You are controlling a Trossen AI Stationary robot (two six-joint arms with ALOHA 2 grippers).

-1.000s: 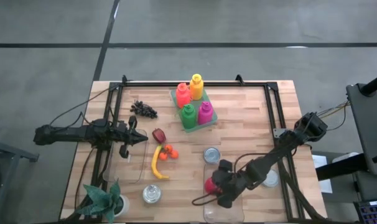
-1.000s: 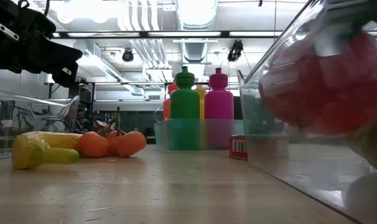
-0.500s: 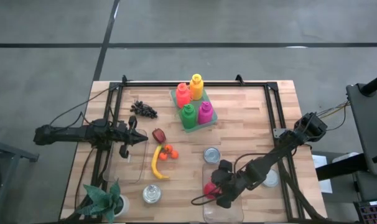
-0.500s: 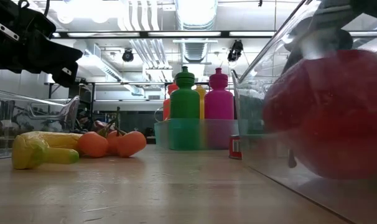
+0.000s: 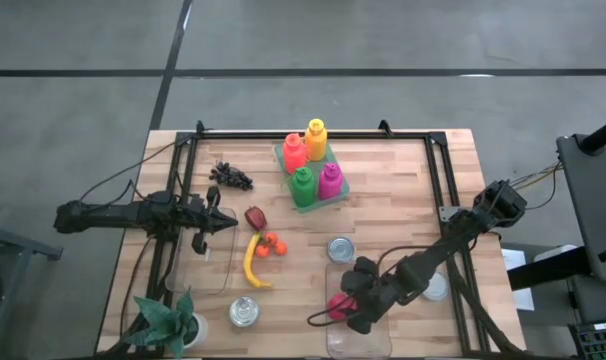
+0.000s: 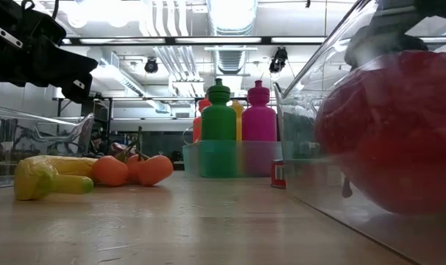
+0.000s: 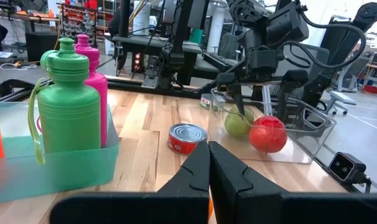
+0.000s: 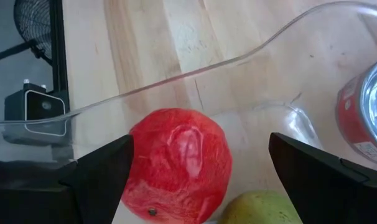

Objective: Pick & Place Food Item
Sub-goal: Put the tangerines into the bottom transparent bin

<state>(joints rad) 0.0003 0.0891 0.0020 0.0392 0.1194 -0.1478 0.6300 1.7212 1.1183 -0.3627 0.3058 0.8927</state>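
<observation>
Spread wide, the right gripper's (image 8: 195,180) dark fingers (image 8: 98,177) straddle without gripping the round red apple (image 8: 179,165) resting inside the clear plastic tub (image 7: 307,134); it looks firm, smooth, likely slippery, best pinched across its widest middle.

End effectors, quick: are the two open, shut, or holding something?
Left end effector: shut, empty.
Right end effector: open over the round red apple, not gripping it.

Bright overhead ceiling lights (image 6: 230,11) glare; nearest objects blur
</observation>
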